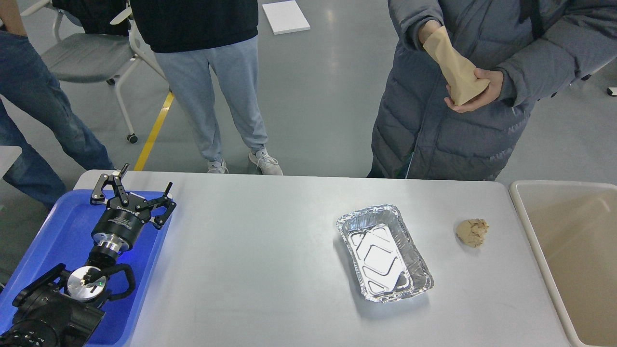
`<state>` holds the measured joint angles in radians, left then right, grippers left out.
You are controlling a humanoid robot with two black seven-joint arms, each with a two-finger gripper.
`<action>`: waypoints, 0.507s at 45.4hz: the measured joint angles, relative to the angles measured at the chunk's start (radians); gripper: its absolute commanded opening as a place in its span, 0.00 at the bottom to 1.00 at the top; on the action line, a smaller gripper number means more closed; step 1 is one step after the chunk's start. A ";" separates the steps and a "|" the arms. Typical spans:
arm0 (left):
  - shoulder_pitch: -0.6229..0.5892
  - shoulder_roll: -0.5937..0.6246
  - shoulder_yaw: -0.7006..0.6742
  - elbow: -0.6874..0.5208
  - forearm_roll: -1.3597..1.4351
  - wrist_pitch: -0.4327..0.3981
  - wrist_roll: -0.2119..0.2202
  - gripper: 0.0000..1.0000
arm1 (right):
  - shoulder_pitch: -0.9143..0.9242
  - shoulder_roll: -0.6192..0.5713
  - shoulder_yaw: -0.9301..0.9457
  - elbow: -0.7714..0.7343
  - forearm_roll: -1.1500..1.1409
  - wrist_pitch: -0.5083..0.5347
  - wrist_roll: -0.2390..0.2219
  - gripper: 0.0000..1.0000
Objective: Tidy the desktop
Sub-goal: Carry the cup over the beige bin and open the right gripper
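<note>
The desktop (260,250) is a wide pale grey tabletop. An empty silver foil tray (383,251) lies on it right of centre. A crumpled brown paper ball (472,232) lies to the tray's right, near the table's right end. My left gripper (140,188) is open and empty, hovering over the blue plastic tray (53,241) at the table's left end, far from the foil tray. My right gripper is out of view.
A beige rectangular bin (569,260) stands against the table's right edge. A person in a grey coat (434,120) stands behind the table holding a brown paper piece (455,67). Two more people and a chair (87,58) are behind the left side.
</note>
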<state>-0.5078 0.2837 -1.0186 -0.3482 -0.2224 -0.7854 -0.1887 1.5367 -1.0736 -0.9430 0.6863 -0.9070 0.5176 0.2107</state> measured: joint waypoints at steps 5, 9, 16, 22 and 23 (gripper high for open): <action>0.000 0.000 0.000 0.000 0.000 0.000 0.000 1.00 | -0.083 0.045 0.000 -0.042 0.065 -0.043 -0.001 0.00; 0.000 0.000 0.000 0.000 0.000 0.000 0.000 1.00 | -0.135 0.074 0.000 -0.067 0.107 -0.066 -0.001 0.00; 0.000 0.000 0.000 0.000 0.000 0.000 0.000 1.00 | -0.199 0.119 0.002 -0.093 0.151 -0.098 -0.002 0.00; 0.000 0.000 0.000 0.000 0.000 0.000 0.000 1.00 | -0.262 0.166 0.015 -0.105 0.171 -0.144 -0.002 0.00; 0.000 0.000 0.000 0.000 0.000 0.000 0.000 1.00 | -0.268 0.170 0.017 -0.108 0.173 -0.149 -0.002 0.00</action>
<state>-0.5078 0.2838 -1.0186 -0.3482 -0.2224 -0.7854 -0.1887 1.2691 -0.9036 -0.9261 0.5781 -0.7335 0.3685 0.2082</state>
